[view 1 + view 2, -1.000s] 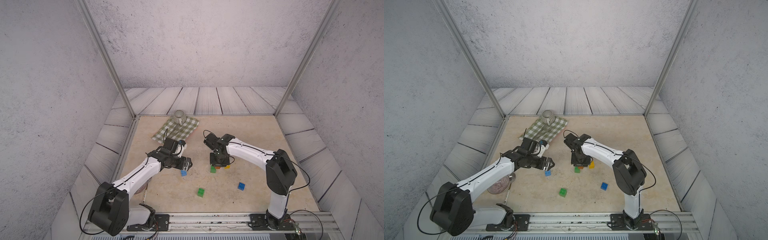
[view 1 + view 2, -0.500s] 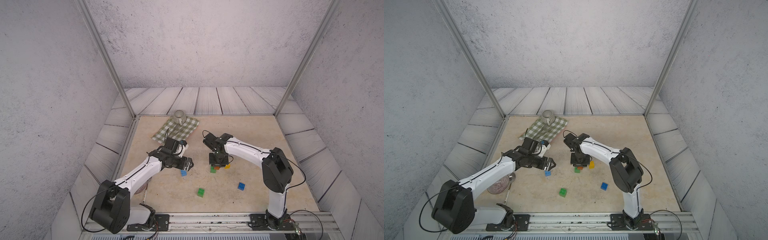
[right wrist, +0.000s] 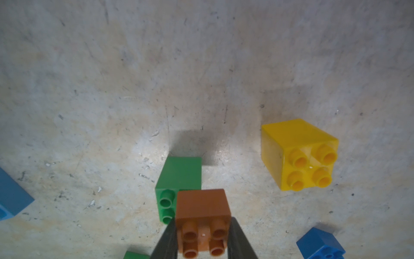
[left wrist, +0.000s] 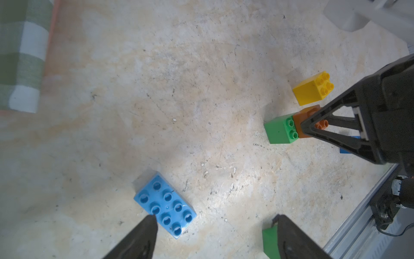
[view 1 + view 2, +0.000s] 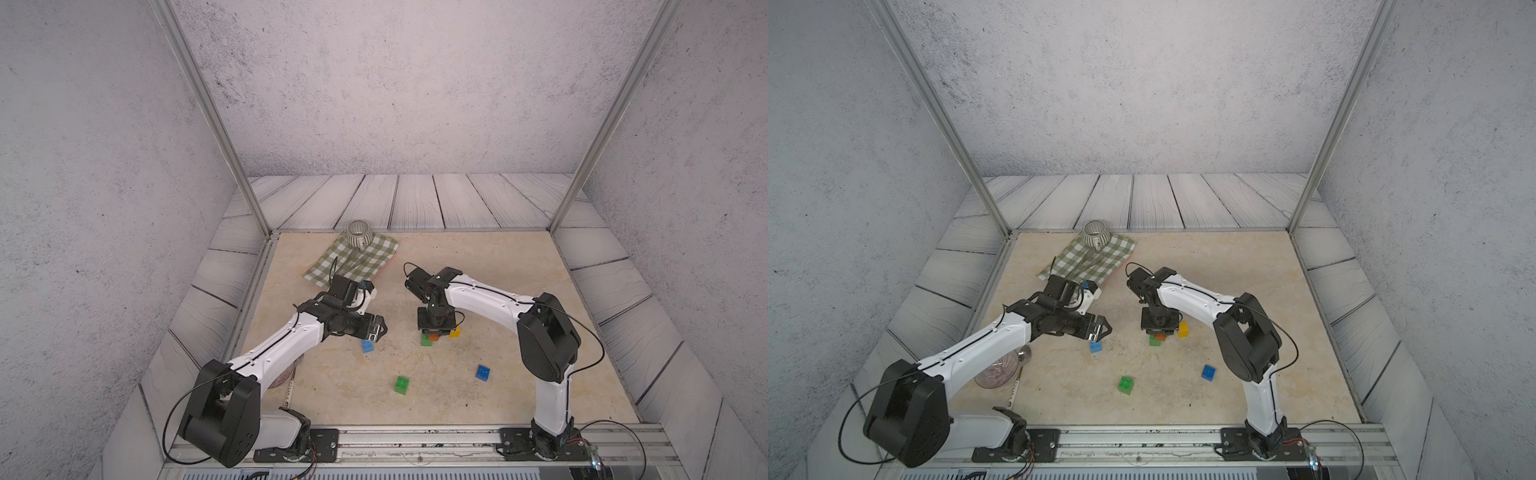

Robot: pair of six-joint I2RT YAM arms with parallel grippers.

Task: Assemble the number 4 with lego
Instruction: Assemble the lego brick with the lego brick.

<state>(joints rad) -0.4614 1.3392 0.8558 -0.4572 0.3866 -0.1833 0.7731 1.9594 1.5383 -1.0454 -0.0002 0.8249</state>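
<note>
Nothing in any view can be read as text, a label, a brand, a number or a sign. A thin pale stick (image 5: 1014, 387) lies on the counter (image 5: 1204, 266), well apart from the left hand (image 5: 1104, 329) and back by that arm's base. It carries small dark marks, too small to make out. The studs of the yellow brick (image 3: 298, 152), just beside the right hand (image 3: 202, 235), are too soft to show any lettering.

The tabletop (image 5: 498, 270) bears a checked cloth (image 5: 353, 262), light blue brick (image 5: 367, 345), yellow brick (image 5: 455, 332), green brick (image 5: 401, 385) and dark blue brick (image 5: 482, 372).
</note>
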